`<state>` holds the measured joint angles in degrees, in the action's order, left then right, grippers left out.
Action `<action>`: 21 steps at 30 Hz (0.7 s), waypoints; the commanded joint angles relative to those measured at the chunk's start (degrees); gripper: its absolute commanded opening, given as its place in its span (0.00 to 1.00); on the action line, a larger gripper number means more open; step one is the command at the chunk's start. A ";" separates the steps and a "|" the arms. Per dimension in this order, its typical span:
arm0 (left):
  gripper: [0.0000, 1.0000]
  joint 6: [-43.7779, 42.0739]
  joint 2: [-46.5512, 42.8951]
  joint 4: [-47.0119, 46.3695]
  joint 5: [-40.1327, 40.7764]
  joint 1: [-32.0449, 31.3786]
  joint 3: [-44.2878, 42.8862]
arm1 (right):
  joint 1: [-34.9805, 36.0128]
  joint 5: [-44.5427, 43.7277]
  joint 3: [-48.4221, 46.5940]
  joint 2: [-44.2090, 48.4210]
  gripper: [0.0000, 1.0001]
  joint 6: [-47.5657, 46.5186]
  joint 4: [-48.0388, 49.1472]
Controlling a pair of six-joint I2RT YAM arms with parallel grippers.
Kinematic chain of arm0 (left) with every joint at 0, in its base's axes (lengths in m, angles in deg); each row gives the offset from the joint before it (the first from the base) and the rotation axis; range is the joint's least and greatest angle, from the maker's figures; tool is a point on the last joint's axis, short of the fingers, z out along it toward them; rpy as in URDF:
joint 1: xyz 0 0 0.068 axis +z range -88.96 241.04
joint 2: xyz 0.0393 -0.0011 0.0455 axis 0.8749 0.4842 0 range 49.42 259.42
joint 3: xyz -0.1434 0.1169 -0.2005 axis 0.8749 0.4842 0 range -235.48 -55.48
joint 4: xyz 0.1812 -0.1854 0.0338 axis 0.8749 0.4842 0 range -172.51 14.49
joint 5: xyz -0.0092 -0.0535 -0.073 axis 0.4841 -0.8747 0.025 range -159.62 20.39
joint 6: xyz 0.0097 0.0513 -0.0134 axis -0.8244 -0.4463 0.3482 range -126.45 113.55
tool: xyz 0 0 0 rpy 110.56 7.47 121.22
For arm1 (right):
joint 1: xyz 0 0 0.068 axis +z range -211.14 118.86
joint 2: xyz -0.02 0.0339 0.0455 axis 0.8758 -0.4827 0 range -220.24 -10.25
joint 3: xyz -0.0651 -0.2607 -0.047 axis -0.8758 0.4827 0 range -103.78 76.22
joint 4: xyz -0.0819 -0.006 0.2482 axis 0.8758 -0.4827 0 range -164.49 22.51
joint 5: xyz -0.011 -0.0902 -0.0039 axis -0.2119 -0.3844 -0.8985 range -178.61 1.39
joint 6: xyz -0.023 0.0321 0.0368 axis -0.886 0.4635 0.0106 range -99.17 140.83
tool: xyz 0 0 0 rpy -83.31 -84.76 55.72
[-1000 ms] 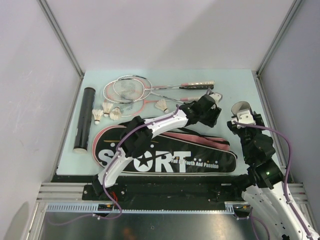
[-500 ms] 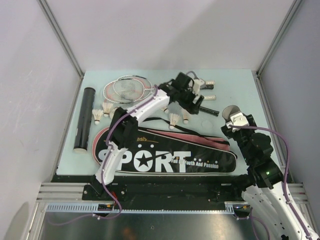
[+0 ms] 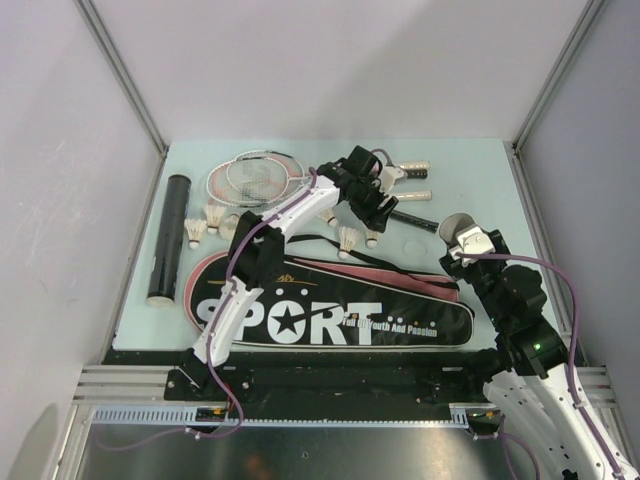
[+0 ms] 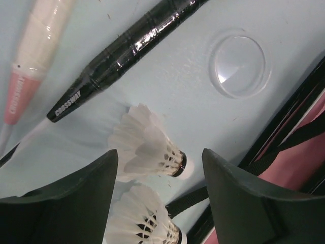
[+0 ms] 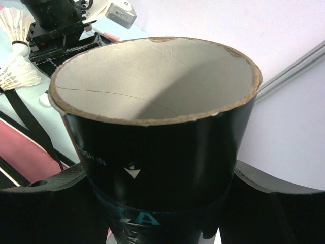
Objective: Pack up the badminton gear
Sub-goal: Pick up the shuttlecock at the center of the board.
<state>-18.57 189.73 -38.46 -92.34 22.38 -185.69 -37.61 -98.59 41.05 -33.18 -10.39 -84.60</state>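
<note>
- The left gripper (image 4: 158, 165) is spread open and empty, above two shuttlecocks (image 4: 148, 150) at the lower centre of the left wrist view, near a black racket handle (image 4: 127, 48).
- The right gripper (image 5: 155, 213) is clamped around an open dark tube (image 5: 162, 152), at the right of the top view.
- A second tube (image 3: 168, 240) is seen at the left edge.
- The bag (image 3: 330, 322) is laid across the lower middle.

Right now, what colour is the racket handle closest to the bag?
Glossy black racket handle; clearest in left wrist view.

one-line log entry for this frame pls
left gripper: open above two shuttlecocks | right gripper: holding tube, open end up | rackets: on table, unpacked
</note>
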 commanded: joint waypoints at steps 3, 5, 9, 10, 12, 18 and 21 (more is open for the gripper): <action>0.62 -6.07 1.63 1.21 -4.70 0.42 -4.35 | -0.15 1.01 -2.88 -0.09 0.35 -0.86 1.54; 0.57 -5.99 2.16 1.21 -4.88 0.42 -4.35 | -0.15 1.10 -2.88 0.00 0.35 -0.86 1.55; 0.45 -6.25 2.42 1.21 -5.23 0.42 -4.35 | -0.15 1.27 -2.88 -0.26 0.35 -1.12 1.02; 0.36 -6.16 2.16 1.12 -5.05 0.42 -4.52 | -0.06 1.36 -2.79 -0.35 0.35 -1.12 0.67; 0.25 -5.46 0.94 1.12 -4.53 0.42 -4.96 | -0.06 1.28 -2.88 -1.66 0.35 -1.65 0.32; 0.00 5.41 -7.48 0.77 -0.66 0.77 -10.49 | -0.15 0.39 -2.79 -7.37 0.34 -2.35 0.93; 0.00 17.63 -16.60 0.51 -0.93 1.39 -8.49 | -0.85 2.50 -3.14 -11.49 0.34 -1.39 3.30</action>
<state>-14.15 189.84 -36.45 -93.58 22.82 -191.75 -37.63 -97.83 40.52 -40.51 -12.38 -84.86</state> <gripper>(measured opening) 0.006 0.703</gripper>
